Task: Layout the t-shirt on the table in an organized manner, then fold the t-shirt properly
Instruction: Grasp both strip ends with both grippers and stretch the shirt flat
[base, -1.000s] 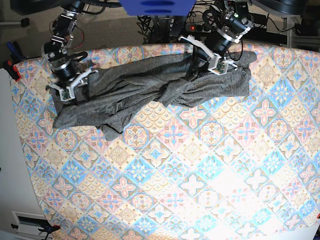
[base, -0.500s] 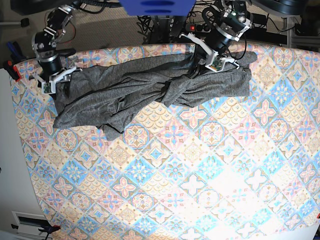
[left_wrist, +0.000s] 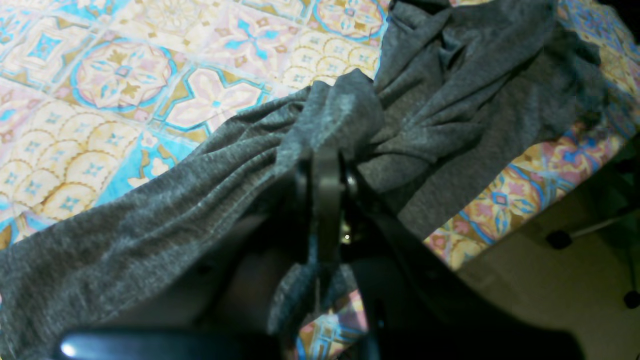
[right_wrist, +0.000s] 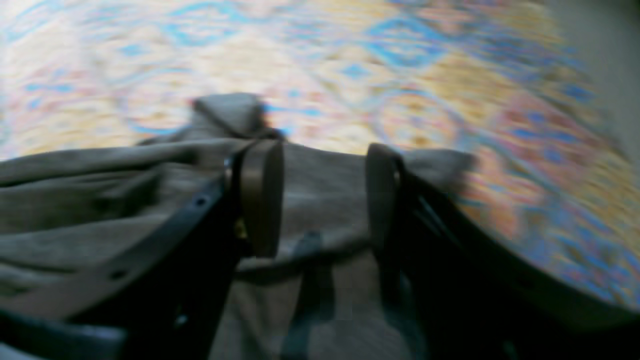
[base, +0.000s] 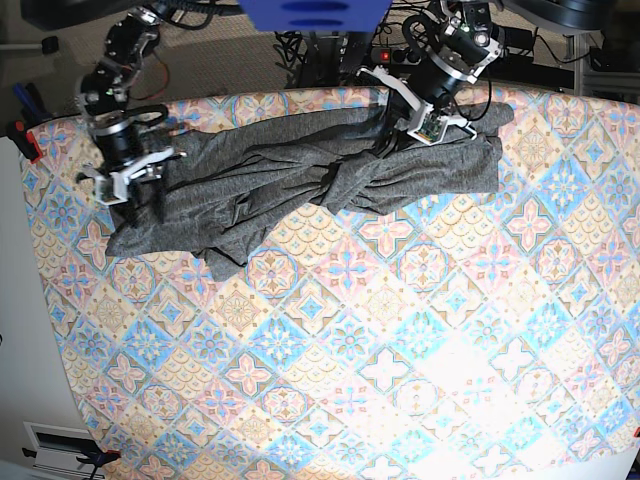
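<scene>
The tile-patterned surface (base: 400, 330) carried the charcoal t-shirt (base: 290, 175), bunched and twisted along its far edge. The left claw (left_wrist: 325, 185) pinched its fabric; the right claw (right_wrist: 320, 200) stood parted, empty.

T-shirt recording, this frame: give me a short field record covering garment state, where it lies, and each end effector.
garment: t-shirt, bunched and twisted, not laid flat
location: far side of the table, stretched across its width
left end effector: shut, pinching a fold of the shirt
right end effector: open, fingers over the cloth at the shirt's other end
fold progress: not begun
</scene>
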